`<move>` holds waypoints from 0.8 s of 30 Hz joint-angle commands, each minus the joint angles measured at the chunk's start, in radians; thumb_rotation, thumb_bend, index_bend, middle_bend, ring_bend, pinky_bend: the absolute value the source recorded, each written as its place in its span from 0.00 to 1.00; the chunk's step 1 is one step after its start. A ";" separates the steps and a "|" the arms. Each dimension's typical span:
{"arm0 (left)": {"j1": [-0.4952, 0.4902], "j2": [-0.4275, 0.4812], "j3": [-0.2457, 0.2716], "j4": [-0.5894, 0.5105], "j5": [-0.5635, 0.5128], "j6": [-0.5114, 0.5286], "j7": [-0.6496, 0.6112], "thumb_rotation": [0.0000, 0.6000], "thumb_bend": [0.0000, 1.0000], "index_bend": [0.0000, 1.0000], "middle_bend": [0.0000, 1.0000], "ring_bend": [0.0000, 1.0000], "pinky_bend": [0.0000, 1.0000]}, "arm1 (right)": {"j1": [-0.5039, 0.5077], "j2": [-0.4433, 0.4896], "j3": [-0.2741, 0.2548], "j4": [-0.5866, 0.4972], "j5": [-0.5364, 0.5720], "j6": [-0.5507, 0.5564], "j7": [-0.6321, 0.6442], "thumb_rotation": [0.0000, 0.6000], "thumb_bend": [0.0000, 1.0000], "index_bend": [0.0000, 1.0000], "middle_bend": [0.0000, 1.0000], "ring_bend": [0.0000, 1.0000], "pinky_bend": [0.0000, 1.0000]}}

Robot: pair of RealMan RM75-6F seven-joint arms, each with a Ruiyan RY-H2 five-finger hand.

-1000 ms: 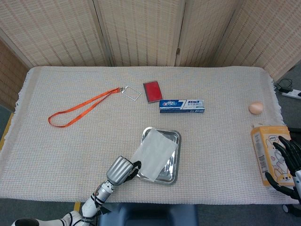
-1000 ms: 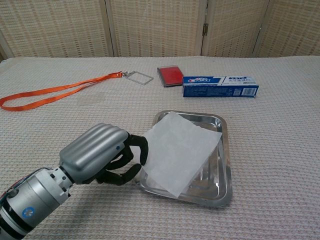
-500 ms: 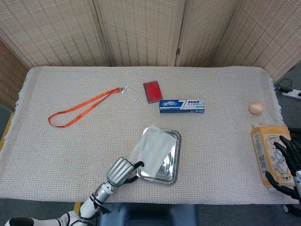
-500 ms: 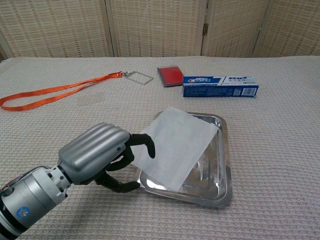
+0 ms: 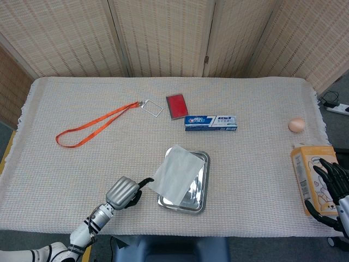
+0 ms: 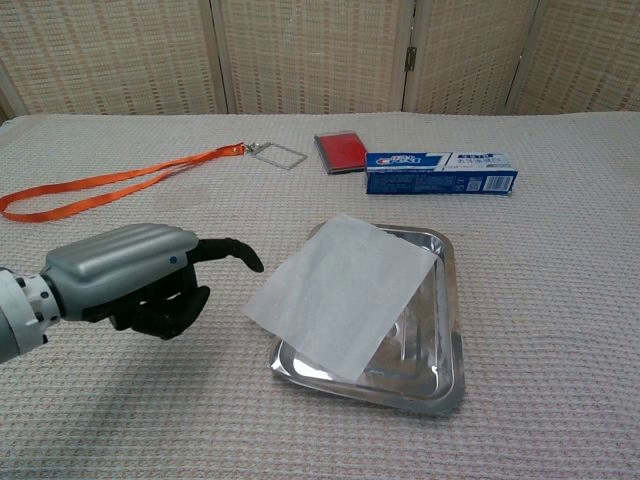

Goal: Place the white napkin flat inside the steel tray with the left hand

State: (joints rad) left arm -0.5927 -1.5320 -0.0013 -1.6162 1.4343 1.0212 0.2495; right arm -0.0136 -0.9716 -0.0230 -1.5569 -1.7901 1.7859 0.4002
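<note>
Since a second ago my left hand [image 6: 130,278] has let go of the white napkin [image 6: 345,293] and pulled back to the left; it now sits apart from the sheet, holding nothing, one finger stretched toward the napkin's left corner and the others curled under. From the head view I see that hand [image 5: 124,192] low over the bench [image 5: 82,169], just left of the steel tray [image 5: 200,185]. The napkin lies across the tray, tilted rather than flat: its left corner juts out past the tray's left rim and hangs above the cloth, while its right part rests over the tray floor. My right hand [image 5: 330,186] is at the bench's right edge, fingers spread in the air above a yellow carton [image 5: 312,176]; it does not grip the carton. Farther back lie an orange lanyard [image 5: 92,127], a red card [image 5: 176,105], a toothpaste box [image 5: 211,123] and an egg [image 5: 296,125].
</note>
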 commanded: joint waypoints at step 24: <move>-0.208 0.094 -0.006 -0.199 -0.454 -0.225 0.300 1.00 0.93 0.00 1.00 0.97 1.00 | 0.011 -0.004 -0.005 -0.002 -0.004 -0.024 -0.008 1.00 0.40 0.00 0.00 0.00 0.00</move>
State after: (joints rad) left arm -0.7930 -1.4320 -0.0137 -1.8111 0.9892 0.7912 0.5391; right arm -0.0025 -0.9759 -0.0274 -1.5590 -1.7942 1.7625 0.3924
